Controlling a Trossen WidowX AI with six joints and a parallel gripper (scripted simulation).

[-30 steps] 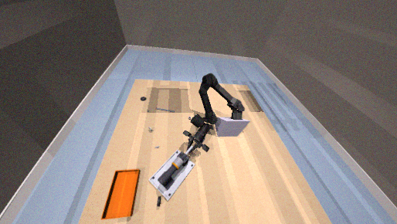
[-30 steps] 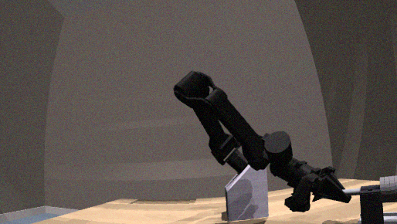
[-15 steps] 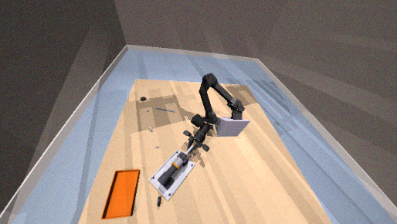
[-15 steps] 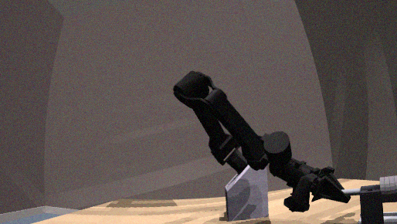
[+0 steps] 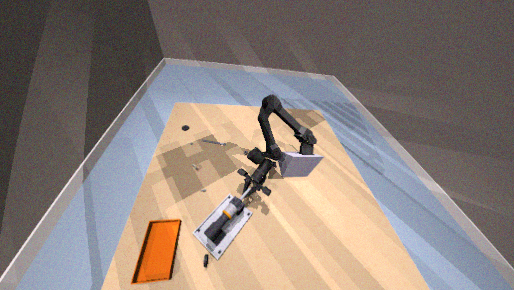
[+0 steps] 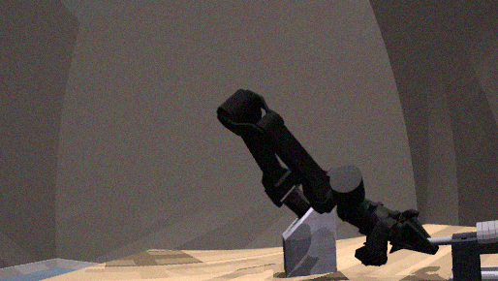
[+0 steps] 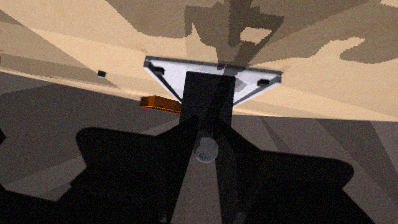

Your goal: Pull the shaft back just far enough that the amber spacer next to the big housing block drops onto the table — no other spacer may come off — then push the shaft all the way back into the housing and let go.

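Observation:
My gripper (image 5: 248,191) (image 6: 432,243) (image 7: 206,120) is shut on the pale shaft (image 6: 444,239) (image 7: 206,150), near its free end, outside the dark end post (image 6: 465,257) (image 7: 207,97). The amber spacer (image 5: 226,213) shows as a narrow band around the shaft line, against the big dark housing block (image 5: 215,230). A grey spacer section (image 6: 487,231) lies between it and the post. The fixture's white base plate (image 5: 201,234) (image 7: 169,75) is flat on the table. Single grey spacers are too blurred to tell apart; the amber one is out of view in the exterior view and the wrist view.
An orange tray (image 5: 157,252) (image 7: 160,103) lies left of the fixture. A small black part (image 5: 205,260) lies by the plate's near corner. A grey angled block (image 5: 301,165) (image 6: 312,244) stands by the arm's base. A dark disc (image 5: 185,128) and a thin rod (image 5: 214,142) lie farther back.

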